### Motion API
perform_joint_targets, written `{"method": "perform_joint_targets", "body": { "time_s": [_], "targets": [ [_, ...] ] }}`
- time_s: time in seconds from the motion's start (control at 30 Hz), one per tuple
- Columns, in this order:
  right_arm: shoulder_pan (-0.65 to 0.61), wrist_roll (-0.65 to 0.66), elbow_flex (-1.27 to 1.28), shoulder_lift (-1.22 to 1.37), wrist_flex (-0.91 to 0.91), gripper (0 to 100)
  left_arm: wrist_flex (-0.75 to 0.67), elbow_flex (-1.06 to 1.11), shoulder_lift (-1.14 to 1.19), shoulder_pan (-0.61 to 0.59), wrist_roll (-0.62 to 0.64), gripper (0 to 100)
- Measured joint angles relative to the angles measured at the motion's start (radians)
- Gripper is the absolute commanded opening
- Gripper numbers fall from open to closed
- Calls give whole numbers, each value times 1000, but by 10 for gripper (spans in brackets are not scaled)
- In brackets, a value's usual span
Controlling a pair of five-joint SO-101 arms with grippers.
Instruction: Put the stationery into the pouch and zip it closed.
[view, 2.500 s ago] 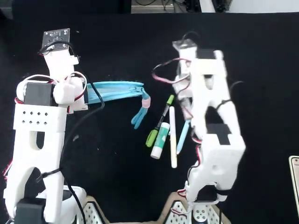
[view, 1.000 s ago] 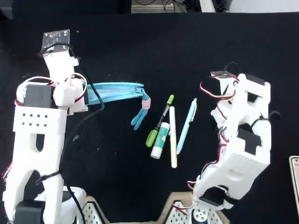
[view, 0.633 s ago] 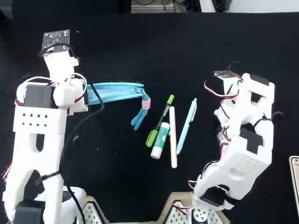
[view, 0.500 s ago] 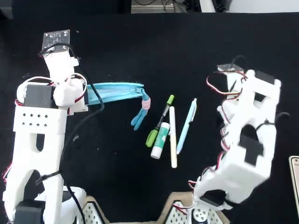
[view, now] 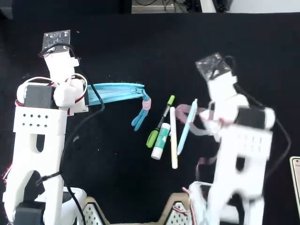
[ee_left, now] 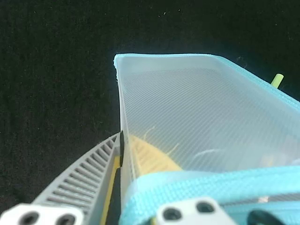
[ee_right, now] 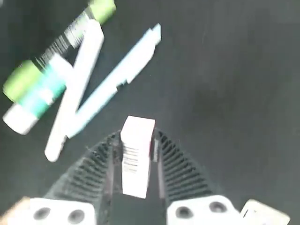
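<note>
Arm R (view: 238,137) stretched fwd beside blue pen (view: 187,123), R tool (ee_right: 135,137) gripping white block (ee_right: 135,161); L tool (ee_left: 122,152) clamps pouch (ee_left: 192,112) edge.

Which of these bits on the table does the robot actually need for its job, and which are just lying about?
Belong to the job:
blue pouch, clamped in the left gripper
green highlighter
glue stick
white pen
light-blue pen
small white block, held in the right gripper

Just lying about:
pale object at the right edge of the table
</note>
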Motion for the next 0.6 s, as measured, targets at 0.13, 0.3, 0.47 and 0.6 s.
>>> {"method": "perform_joint_targets", "body": {
  "time_s": [0.13, 0.3, 0.47, 0.6],
  "targets": [
    [-219, -173, -51, -222, -25, 11, 0, 0, 0, 0, 0, 30],
    [-517, -387, -14, -411, -227, 12, 0, 5, 0, 0, 0, 30],
    [-692, -442, 195, -497, -549, 12, 0, 5, 0, 0, 0, 30],
    [-760, -454, 356, -560, -795, 12, 0, 5, 0, 0, 0, 30]
  ]
}}
